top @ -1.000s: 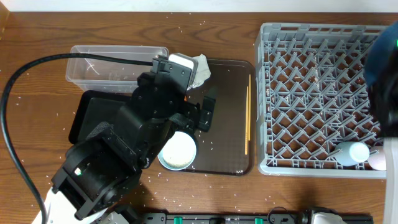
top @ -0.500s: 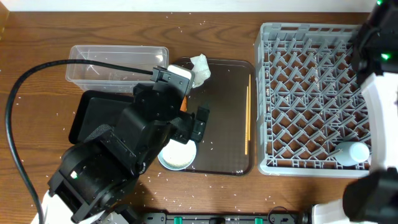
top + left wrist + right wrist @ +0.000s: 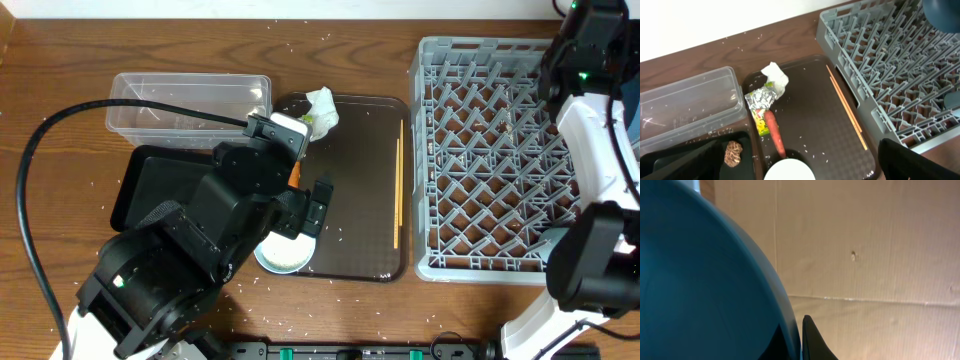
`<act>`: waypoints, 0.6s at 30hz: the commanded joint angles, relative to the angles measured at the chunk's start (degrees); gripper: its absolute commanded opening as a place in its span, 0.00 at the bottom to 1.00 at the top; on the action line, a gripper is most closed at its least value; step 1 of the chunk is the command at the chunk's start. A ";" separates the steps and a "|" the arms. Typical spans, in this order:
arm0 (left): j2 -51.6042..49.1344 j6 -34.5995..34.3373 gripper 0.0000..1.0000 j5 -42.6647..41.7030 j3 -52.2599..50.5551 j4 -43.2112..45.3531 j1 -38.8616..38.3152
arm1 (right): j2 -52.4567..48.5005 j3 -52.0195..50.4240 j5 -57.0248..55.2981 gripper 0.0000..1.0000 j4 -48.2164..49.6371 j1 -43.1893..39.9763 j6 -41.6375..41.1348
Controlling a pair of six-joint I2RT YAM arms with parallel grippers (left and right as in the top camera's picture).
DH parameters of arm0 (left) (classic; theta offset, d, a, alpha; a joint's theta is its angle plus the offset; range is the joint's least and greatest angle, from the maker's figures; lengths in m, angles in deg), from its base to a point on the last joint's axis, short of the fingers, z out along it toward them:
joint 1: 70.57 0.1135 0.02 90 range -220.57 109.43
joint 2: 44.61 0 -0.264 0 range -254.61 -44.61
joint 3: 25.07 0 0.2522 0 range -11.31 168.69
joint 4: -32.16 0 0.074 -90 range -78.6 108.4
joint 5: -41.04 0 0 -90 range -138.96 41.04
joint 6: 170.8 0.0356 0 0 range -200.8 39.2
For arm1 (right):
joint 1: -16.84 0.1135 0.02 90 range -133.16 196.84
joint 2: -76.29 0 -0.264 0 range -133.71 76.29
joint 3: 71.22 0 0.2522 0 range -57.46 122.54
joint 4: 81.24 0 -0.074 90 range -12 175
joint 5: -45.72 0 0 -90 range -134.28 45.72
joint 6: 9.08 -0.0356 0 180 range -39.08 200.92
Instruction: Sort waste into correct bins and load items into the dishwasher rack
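Note:
My right gripper (image 3: 801, 340) is shut on the rim of the large blue bowl (image 3: 700, 280) and holds it high, facing a cardboard wall; the bowl also shows above the grey rack (image 3: 500, 150) in the left wrist view (image 3: 942, 12). My left gripper (image 3: 790, 172) is open above the white bowl (image 3: 285, 250) on the brown serving tray (image 3: 360, 230). The tissue (image 3: 776, 77), wrapper (image 3: 760, 102), carrot (image 3: 774, 132) and chopsticks (image 3: 846, 107) lie on that tray. The brown lump (image 3: 732, 152) is in the black tray (image 3: 150, 185). The pink cup is hidden.
The clear tub (image 3: 190, 100) stands behind the black tray. A small light-blue bowl (image 3: 954, 100) sits in the rack's near corner. Rice grains are scattered over the wood table (image 3: 60, 60) and the trays. My right arm (image 3: 590, 150) stretches over the rack's right side.
My right arm has swung the blue bowl down and toward the far right, off the rack. My left arm has shifted slightly toward the near side.

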 commanded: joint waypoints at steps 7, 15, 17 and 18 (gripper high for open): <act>0.26 0.68 0.98 -0.76 0.59 -0.46 0.02 | -2.27 0.61 -0.46 0.01 1.95 -4.50 5.46; -1.86 0.68 0.98 -0.76 0.59 -0.48 0.02 | -2.29 0.59 0.70 0.01 0.74 -4.28 1.88; -2.32 0.66 0.98 -0.76 0.59 -0.61 0.02 | -2.38 0.57 1.33 0.01 -0.79 -3.74 0.92; -2.49 0.68 0.98 -0.76 0.59 -0.74 0.02 | -2.45 0.52 1.70 0.01 -1.70 -3.52 0.26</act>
